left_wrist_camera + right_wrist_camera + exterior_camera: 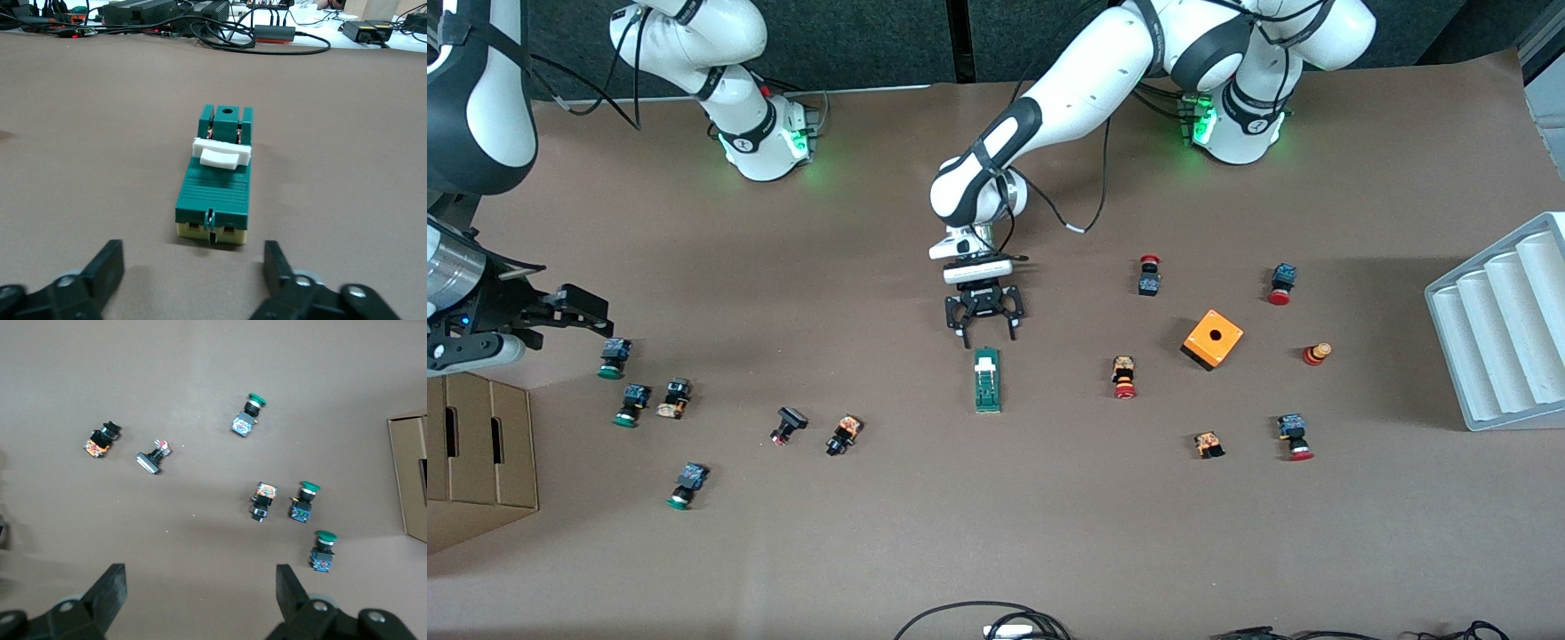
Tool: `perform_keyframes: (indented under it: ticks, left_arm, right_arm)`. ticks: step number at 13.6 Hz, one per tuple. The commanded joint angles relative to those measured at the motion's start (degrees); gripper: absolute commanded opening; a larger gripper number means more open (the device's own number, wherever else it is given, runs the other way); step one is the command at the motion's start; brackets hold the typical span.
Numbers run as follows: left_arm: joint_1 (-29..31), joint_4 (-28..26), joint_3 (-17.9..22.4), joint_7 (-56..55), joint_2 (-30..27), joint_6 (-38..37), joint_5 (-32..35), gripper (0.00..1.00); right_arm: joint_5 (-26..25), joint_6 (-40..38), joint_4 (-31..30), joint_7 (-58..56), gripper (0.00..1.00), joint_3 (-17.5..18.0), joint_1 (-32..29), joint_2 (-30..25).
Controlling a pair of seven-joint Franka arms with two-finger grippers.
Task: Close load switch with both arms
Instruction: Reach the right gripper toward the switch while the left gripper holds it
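**The switch could slide away**

The load switch lies flat on the brown worktop, near the middle. It is a long green block with a white piece on top. From the switch, the orange cube sits at about 3 o'clock, well apart. A red push-button lies between them.

The left hand is at 12 o'clock from the switch, just beside its end. Its two fingers are spread wide and hold nothing. In the left wrist view, the switch end sits right in the gap between them.

The right hand waits at the right arm's end of the worktop, above the green push-buttons. Its fingers are spread wide too, and it holds nothing.

What could go wrong? The switch is small and light, I think, and nothing holds it down. If the left hand pushes the end, the switch may slide toward 6 o'clock. If it pinches off to one side, the switch may spin or tip.

The white piece looks small. A finger could slip off it.

The right hand is well apart from the switch. It may bump the push-buttons as it comes over.
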Motion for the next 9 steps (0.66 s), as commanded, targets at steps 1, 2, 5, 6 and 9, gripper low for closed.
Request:
perform_keyframes:
  ticks: [1,2,5,6,9]
  left_arm:
    - [-0.64,1.11,0.62,-0.73,0.54,-0.38,-0.01,0.67]
    - [-0.64,1.11,0.62,-0.91,0.63,-0.38,-0.01,0.66]
    - [-0.64,1.2,0.62,-0.82,0.63,-0.38,0.07,0.67]
    - [-0.64,1.2,0.62,-0.82,0.63,-0.38,0.08,0.67]
    - [-0.81,1.2,0.62,-0.82,0.8,-0.38,0.42,0.67]
  right_arm:
    - [1.29,1.64,0.12,5.84,1.0,-0.2,2.89,1.3]
    - [1.29,2.0,0.21,9.35,1.0,-0.2,4.64,1.65]
    - [2.86,3.58,0.3,21.04,1.0,-0.2,8.95,3.41]
    - [3.48,4.45,0.82,23.77,1.0,-0.2,10.53,4.11]
    - [4.63,7.79,0.91,33.0,1.0,-0.2,14.75,6.22]
